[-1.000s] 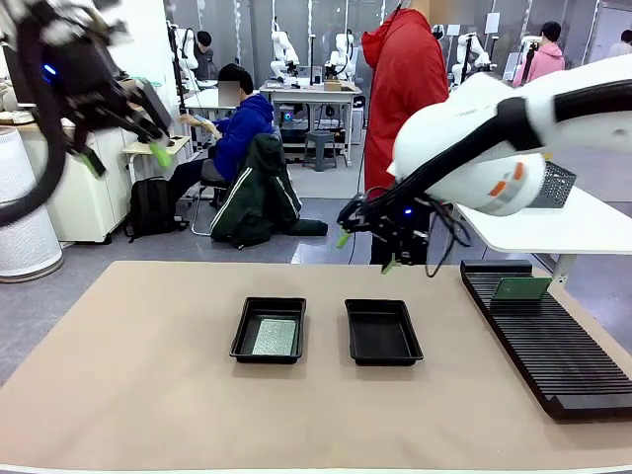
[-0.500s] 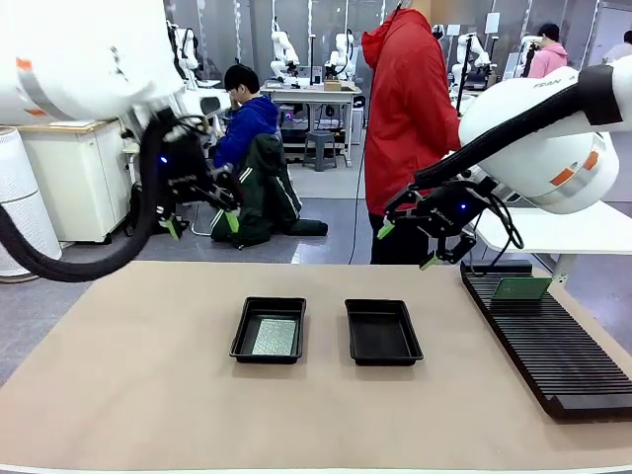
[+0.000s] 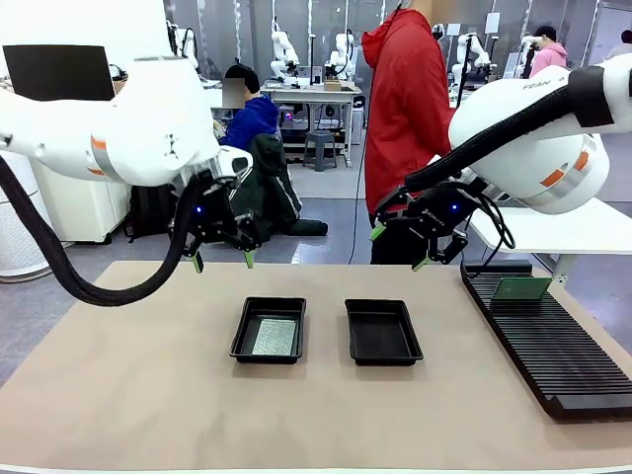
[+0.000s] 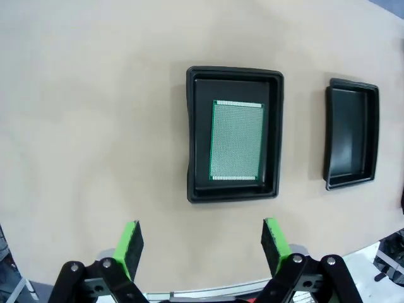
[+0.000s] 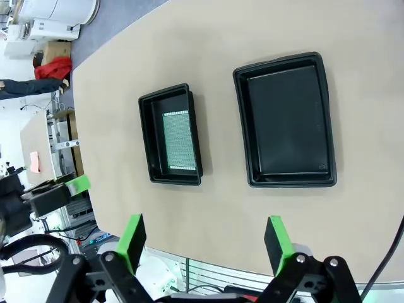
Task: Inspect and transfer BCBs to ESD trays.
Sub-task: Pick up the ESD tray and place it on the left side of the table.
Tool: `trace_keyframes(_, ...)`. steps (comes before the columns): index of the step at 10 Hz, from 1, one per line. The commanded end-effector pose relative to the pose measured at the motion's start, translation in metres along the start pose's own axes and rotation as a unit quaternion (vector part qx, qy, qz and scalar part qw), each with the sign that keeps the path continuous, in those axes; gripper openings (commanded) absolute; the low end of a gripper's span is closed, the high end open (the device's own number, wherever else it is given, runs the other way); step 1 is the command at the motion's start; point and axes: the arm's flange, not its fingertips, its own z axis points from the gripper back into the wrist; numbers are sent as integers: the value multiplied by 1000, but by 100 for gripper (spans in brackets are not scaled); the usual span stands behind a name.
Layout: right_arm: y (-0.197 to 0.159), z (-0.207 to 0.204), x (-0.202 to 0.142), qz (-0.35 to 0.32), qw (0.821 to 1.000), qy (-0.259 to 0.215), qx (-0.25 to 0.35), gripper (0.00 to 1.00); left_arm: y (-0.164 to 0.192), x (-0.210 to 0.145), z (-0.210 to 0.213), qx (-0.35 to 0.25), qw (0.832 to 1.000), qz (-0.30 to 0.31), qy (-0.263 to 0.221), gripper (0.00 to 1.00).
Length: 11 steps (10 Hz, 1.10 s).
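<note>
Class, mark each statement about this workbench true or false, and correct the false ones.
1. The left tray holds a circuit board. True.
2. The right tray also holds a board. False: it is empty.
3. The right gripper is gripping a board. False: it is open and holds nothing.
4. A second board stands in the rack. True.
5. The left gripper is open. True.

The table [image 3: 128,375] wears a matt tan cover, smooth like paper. The black tray [image 3: 240,341] looks like moulded plastic with a faint sheen. The green board [image 3: 274,337] inside it glints with fine metallic dots. Beside that tray, the empty tray [image 3: 383,336] has the same finish.
</note>
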Motion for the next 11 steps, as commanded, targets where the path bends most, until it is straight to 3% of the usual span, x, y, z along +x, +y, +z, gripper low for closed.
trace_keyframes(1,2,-1,4,-10,1000,-3,-4,100,-7,7,-27,-1,1000,-7,-1,100)
trace_keyframes(6,2,-1,4,-10,1000,-3,-4,100,0,24,-104,22,997,-73,16,100)
trace_keyframes(11,2,-1,4,-10,1000,-3,-4,100,19,41,-152,19,994,-105,29,100)
